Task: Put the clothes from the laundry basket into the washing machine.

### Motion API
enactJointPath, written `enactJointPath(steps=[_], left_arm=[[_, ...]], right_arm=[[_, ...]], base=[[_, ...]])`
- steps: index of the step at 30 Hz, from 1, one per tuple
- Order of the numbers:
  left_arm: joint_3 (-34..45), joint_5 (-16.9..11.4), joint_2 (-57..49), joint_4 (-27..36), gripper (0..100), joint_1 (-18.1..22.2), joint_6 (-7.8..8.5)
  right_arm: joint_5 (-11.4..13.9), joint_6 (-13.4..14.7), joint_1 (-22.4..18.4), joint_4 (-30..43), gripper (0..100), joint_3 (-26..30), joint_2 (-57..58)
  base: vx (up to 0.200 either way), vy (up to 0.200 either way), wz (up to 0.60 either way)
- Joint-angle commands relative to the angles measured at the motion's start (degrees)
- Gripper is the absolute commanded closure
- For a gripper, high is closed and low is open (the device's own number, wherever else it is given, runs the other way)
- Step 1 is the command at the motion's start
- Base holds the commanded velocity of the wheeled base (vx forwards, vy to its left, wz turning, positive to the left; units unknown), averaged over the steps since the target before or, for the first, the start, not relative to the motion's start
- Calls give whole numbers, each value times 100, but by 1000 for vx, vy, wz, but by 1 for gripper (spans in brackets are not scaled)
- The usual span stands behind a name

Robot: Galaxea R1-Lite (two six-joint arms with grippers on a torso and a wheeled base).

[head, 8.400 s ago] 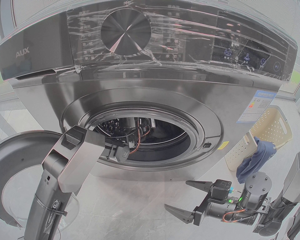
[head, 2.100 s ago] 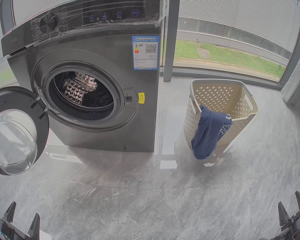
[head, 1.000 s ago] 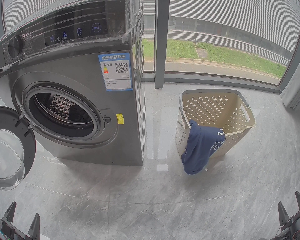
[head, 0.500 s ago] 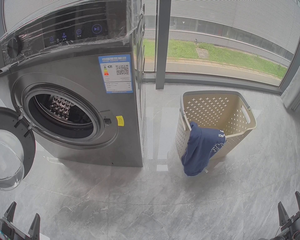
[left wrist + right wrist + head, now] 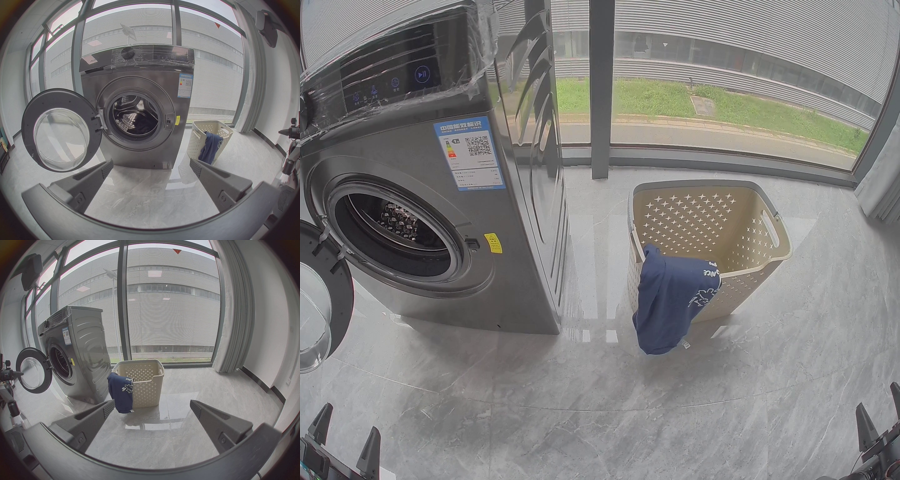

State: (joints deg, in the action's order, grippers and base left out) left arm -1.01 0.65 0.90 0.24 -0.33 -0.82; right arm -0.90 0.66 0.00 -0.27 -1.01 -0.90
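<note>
A navy garment (image 5: 672, 303) is hanging over the near left rim of the laundry basket (image 5: 700, 185), which is standing on the floor (image 5: 600, 406) just right of the washing machine (image 5: 419, 156), whose door (image 5: 328, 294) is standing open to the left, while the left gripper (image 5: 150, 163) and right gripper (image 5: 151, 403) are hovering low on the near side, well apart from the basket, each holding its jaws wide apart.

Grey stone floor (image 5: 675, 412) carries washing machine (image 5: 425, 156), laundry basket (image 5: 700, 219) nearby; blue garment (image 5: 669, 306) hem maybe touching
</note>
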Motion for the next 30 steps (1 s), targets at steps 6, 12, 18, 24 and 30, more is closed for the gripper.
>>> enactJointPath(steps=[6,12,18,24,30], left_arm=[[84,-3,-64,2,0,7,20],[84,6,-64,2,0,-2,-41],[84,6,-64,2,0,-2,-6],[84,-12,-64,2,0,-2,11],[84,-12,-64,2,0,-2,-15]], right_arm=[[2,4,0,0,0,101,73],[2,-4,0,-8,0,101,73],[2,4,0,0,0,101,73],[2,-4,0,0,0,101,73],[2,-13,0,-8,0,101,73]], base=[[0,0,0],[0,-167,0],[0,-133,0],[0,0,0],[67,0,0]])
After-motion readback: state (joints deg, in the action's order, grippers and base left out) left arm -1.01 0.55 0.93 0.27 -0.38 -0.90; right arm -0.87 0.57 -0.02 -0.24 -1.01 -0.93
